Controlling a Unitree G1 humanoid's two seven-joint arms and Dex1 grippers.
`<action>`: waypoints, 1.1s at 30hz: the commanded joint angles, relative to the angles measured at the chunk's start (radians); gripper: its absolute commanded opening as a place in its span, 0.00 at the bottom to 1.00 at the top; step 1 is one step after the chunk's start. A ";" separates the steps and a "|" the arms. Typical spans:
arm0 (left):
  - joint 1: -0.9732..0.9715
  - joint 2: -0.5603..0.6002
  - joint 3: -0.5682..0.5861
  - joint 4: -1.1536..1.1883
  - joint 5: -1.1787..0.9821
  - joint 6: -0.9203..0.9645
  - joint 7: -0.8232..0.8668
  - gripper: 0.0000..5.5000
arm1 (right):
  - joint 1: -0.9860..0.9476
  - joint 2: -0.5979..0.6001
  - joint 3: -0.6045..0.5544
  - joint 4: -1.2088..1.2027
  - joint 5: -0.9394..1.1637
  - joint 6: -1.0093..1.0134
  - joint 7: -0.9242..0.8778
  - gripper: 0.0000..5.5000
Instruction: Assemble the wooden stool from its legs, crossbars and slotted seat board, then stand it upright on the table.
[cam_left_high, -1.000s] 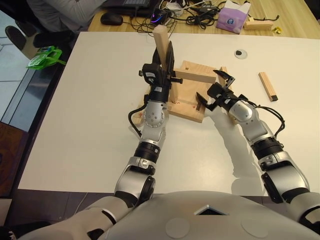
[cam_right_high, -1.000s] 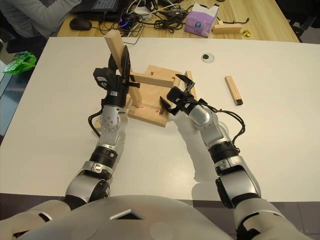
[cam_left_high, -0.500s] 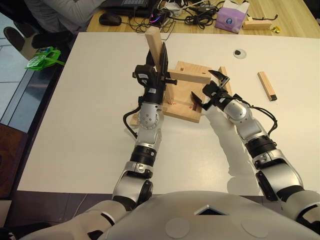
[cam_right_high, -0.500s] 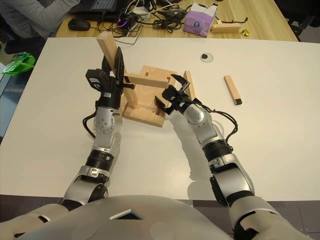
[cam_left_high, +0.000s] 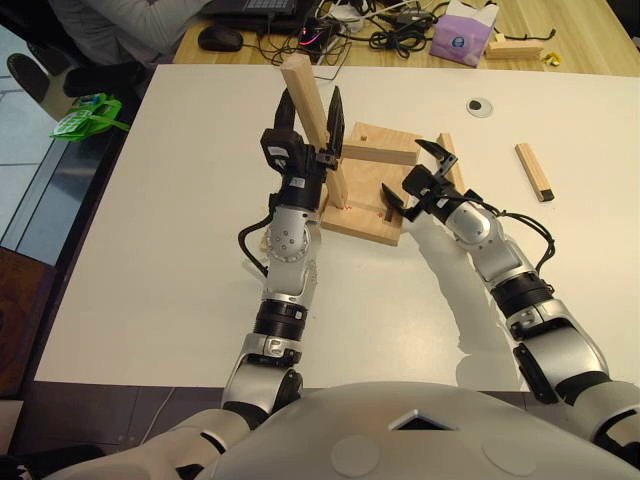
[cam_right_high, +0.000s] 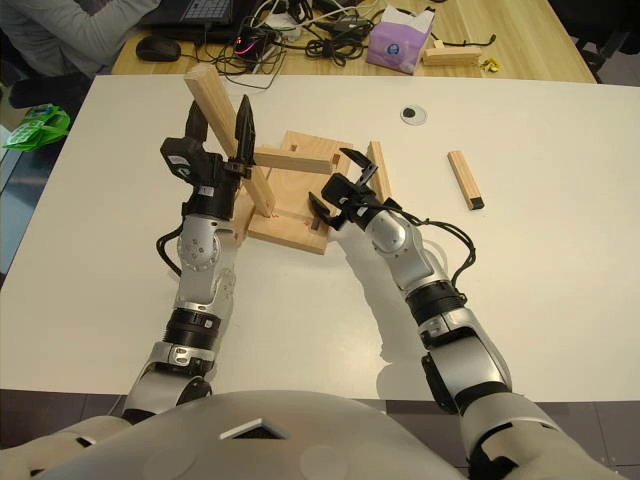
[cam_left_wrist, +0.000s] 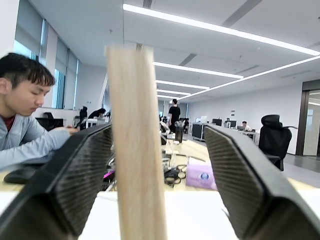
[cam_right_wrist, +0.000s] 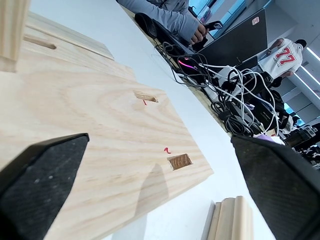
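The slotted seat board (cam_left_high: 368, 218) lies flat mid-table, with open slots (cam_right_wrist: 146, 96) in its face. One wooden leg (cam_left_high: 305, 92) stands tilted in its left side, and a crossbar (cam_left_high: 385, 155) runs rightward from that leg. My left gripper (cam_left_high: 309, 108) is open, a finger on each side of the leg (cam_left_wrist: 137, 150) with gaps between. My right gripper (cam_left_high: 405, 170) is open just above the board's right edge (cam_right_wrist: 100, 115), holding nothing. A loose leg (cam_left_high: 446, 150) lies beside the board on the right.
A short wooden piece (cam_left_high: 533, 172) lies farther right on the white table. A small white disc with a black dot (cam_left_high: 481, 106) sits at the back. Beyond the table, a desk holds cables, a mouse (cam_left_high: 222, 38), a purple tissue pack (cam_left_high: 464, 34) and another wooden piece (cam_left_high: 518, 47).
My left gripper's fingers have spread apart and let go of the standing leg, which now leans more to the left. My right gripper has stayed open at the board's right edge.
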 joint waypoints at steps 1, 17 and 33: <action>-0.044 0.018 0.016 -0.160 0.029 0.063 0.010 0.66 | 0.116 0.015 0.078 0.097 -0.070 0.068 0.039 0.98; -0.952 0.514 0.049 0.280 0.063 0.640 -0.492 0.66 | 0.148 0.041 0.083 0.130 -0.076 0.058 -0.045 0.98; -0.271 0.361 -0.070 -0.217 0.012 1.040 -0.388 0.66 | 0.161 0.032 0.073 0.124 -0.068 0.062 -0.071 0.98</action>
